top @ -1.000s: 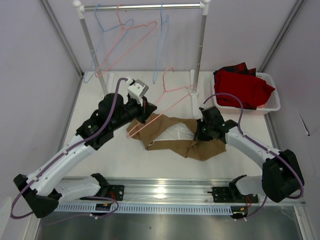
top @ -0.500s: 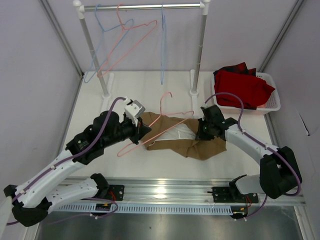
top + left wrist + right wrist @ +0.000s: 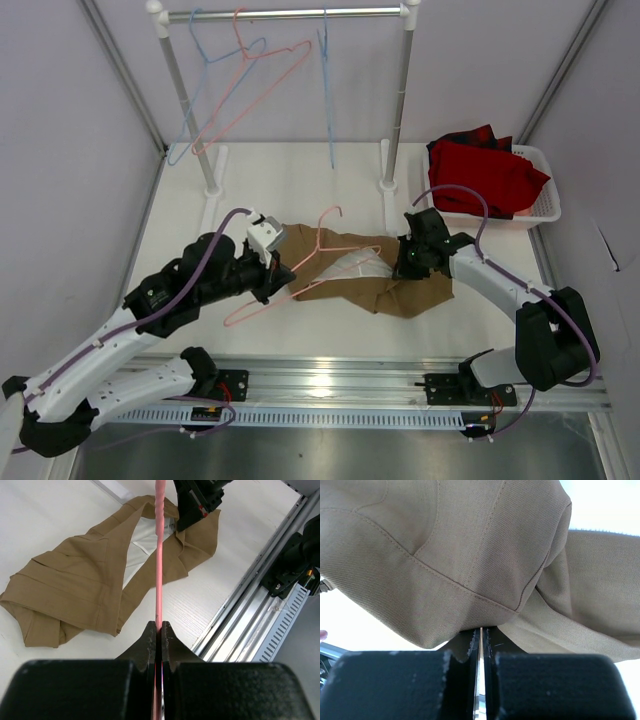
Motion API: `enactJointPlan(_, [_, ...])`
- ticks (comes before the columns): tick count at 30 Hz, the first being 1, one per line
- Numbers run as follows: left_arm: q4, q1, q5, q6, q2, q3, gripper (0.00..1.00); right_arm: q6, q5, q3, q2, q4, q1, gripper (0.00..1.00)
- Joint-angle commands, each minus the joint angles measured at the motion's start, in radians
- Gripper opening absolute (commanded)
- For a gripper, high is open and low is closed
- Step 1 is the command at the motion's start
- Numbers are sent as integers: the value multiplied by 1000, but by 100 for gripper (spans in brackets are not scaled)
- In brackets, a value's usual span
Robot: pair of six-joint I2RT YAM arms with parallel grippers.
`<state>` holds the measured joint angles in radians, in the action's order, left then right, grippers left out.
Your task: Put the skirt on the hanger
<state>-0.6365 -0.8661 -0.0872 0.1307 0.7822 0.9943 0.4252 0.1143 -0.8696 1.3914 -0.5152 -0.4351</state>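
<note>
The tan-brown skirt (image 3: pixel 385 285) lies crumpled on the white table, its pale lining (image 3: pixel 350 267) showing at the opening. My left gripper (image 3: pixel 277 270) is shut on the salmon-pink wire hanger (image 3: pixel 320 238), which slants over the skirt's left part with its hook pointing to the back. In the left wrist view the hanger wire (image 3: pixel 159 555) runs straight out from my shut gripper (image 3: pixel 158 627) across the skirt (image 3: pixel 75 590). My right gripper (image 3: pixel 405 262) is shut on the skirt at the right end of its opening. In the right wrist view the skirt (image 3: pixel 470 545) drapes over that gripper (image 3: pixel 481 630).
A clothes rail (image 3: pixel 300 14) at the back carries light blue hangers (image 3: pixel 200 90) and another pink hanger (image 3: pixel 260 80). A white basket (image 3: pixel 540 155) with a red garment (image 3: pixel 485 175) stands at the back right. A metal track (image 3: pixel 330 375) runs along the near edge.
My left gripper has pulled the pink hanger toward the near left and lowered it over the skirt. The right gripper has shifted slightly, still holding the skirt.
</note>
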Motion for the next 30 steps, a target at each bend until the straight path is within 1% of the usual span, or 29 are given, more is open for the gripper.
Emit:
enactJointPlan(1, [-5,-10,-31,-16,5,-19,0,9,1,-49,4,6,12,0])
enactJointPlan(7, [26,-25,-26,-14,37,-26,0,15,7,-52,-3,6,19,0])
enactJointPlan(11, [80,-27,-25,-13,84,-46,0,20,8,-52,-2,6,19,0])
enactJointPlan(15, [162,-27,7,-5,121,-57,0,24,8,-48,-18,3,19,0])
enactJointPlan(21, [227,-27,46,6,158,-57,0,29,-19,-34,-38,-8,15,0])
enactJointPlan(23, [236,-27,49,6,164,-54,0,32,-42,-31,-48,-12,6,2])
enactJointPlan(26, [245,-27,44,6,172,-49,0,37,-86,-28,-69,-26,-13,9])
enactJointPlan(30, [245,-27,43,1,178,-46,0,41,-152,-34,-101,-42,-45,20])
